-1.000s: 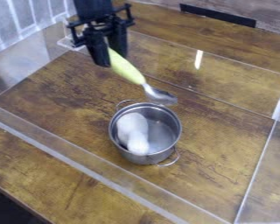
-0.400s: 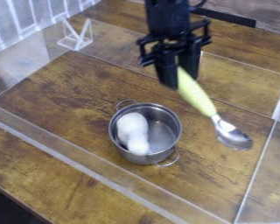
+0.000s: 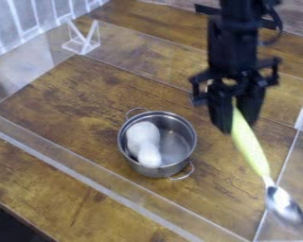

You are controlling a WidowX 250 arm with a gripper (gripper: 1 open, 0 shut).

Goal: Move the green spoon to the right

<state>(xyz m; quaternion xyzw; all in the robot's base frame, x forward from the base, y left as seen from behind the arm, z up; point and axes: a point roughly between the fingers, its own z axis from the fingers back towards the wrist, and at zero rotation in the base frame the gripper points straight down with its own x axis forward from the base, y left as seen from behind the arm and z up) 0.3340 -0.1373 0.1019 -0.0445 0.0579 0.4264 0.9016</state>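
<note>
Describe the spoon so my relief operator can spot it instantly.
Start at the wooden table inside the clear barrier, where a small metal pot sits in the middle. To the pot's right, the black gripper hangs shut on the green spoon. Its yellow-green handle slants down to a silver bowl near the lower right corner.

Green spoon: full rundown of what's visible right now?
The green spoon has a pale yellow-green handle, plastic-looking, and a shiny metal bowl at its lower end. The tool is shut on the handle's top. It hangs tilted, bowl down toward the lower right, near the clear wall. Whether the bowl touches the table is unclear.
</note>
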